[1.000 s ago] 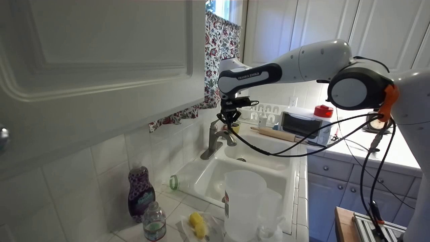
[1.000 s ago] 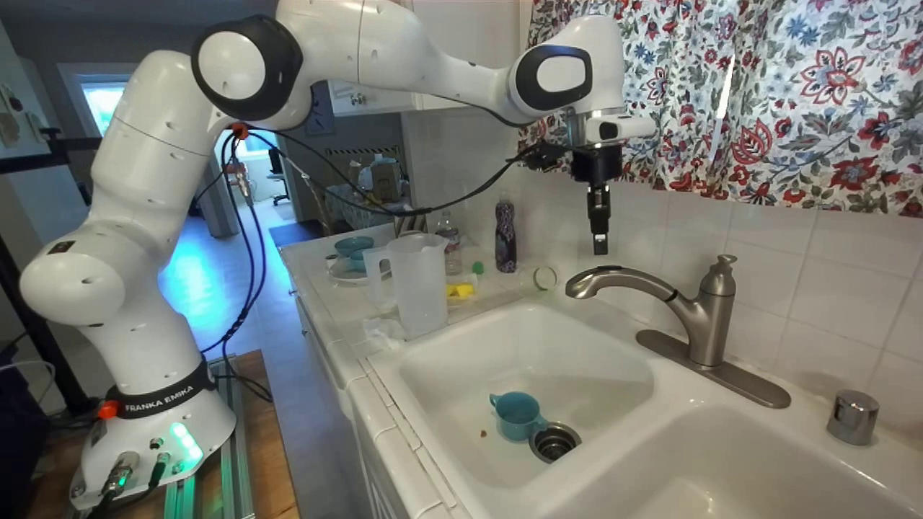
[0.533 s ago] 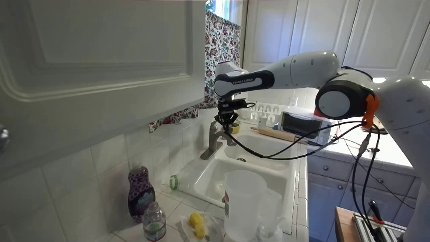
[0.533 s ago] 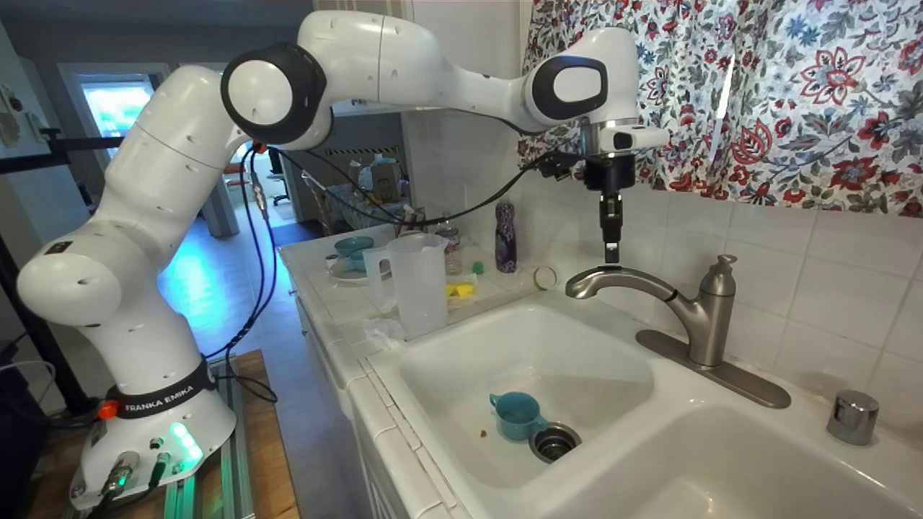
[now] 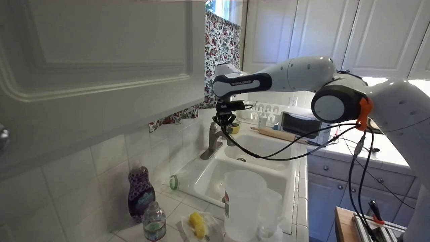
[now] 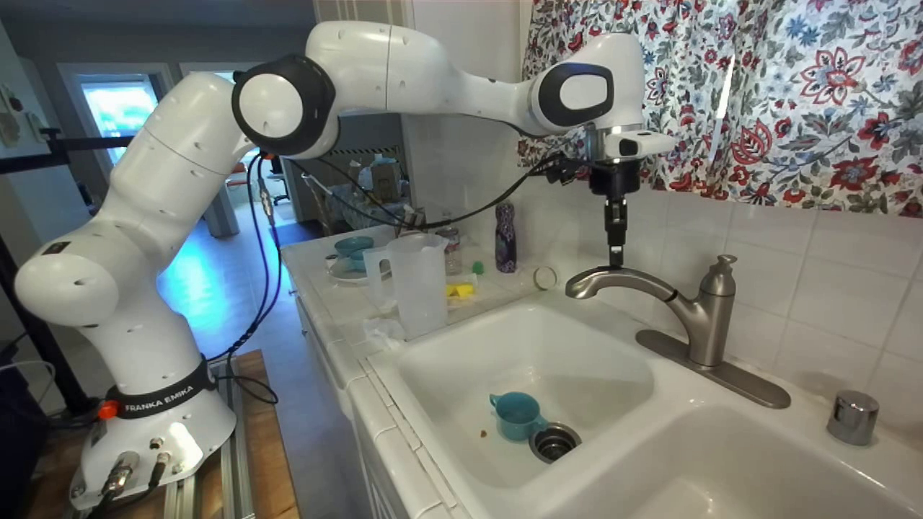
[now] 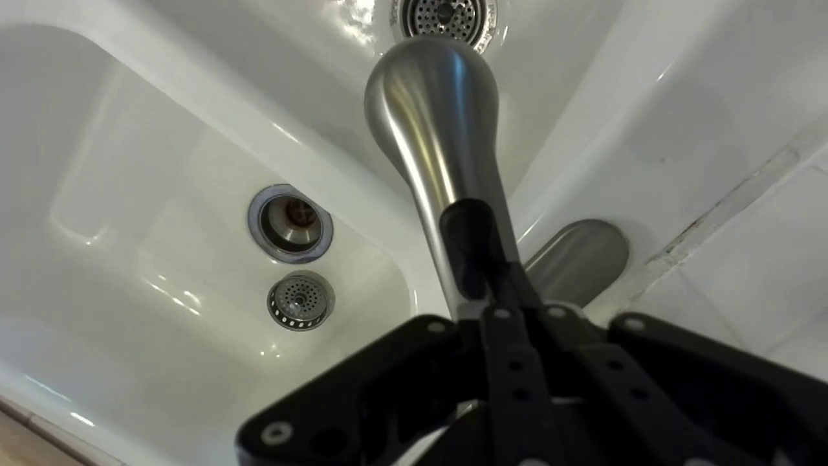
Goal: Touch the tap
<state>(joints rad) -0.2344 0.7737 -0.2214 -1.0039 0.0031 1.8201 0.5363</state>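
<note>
At the rear of the sink (image 6: 613,448), one tap (image 6: 698,317); touching or just above its spout (image 6: 640,281) (unclear which), one claw (image 6: 616,261), pressed together; risk: it may skid off the rounded top if pushed lower.

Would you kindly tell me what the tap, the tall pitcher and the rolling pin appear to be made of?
Tap: metal, likely brushed, given its soft grey sheen and long highlights.
Pitcher: probably plastic, matte and translucent, since it looks cloudy white, not clear.
Rolling pin: likely matte wood, from its tan colour; grain too small to tell.
</note>
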